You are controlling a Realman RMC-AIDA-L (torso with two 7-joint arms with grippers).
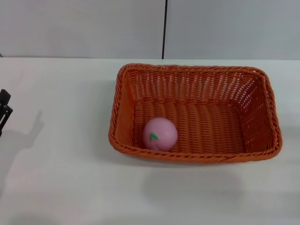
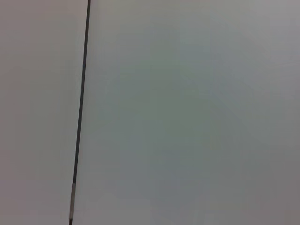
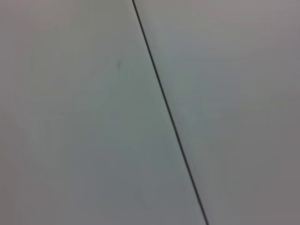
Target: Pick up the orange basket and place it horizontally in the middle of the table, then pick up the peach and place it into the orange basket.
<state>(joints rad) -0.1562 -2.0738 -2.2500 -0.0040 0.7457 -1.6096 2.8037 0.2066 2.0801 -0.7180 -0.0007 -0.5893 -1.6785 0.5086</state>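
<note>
The orange basket [image 1: 197, 79] lies lengthwise across the middle of the white table [image 1: 61, 178], slightly right of centre. The pink peach [image 1: 160, 133] rests inside it, in the near left corner of the basket floor, green leaf mark facing me. A black part of my left gripper [image 1: 3, 110] shows at the far left edge of the head view, well away from the basket and holding nothing I can see. My right gripper is out of view. Both wrist views show only a plain grey wall with a dark seam.
A grey wall with a vertical dark seam [image 1: 164, 28] stands behind the table's far edge. Bare white tabletop stretches to the left of the basket and in front of it.
</note>
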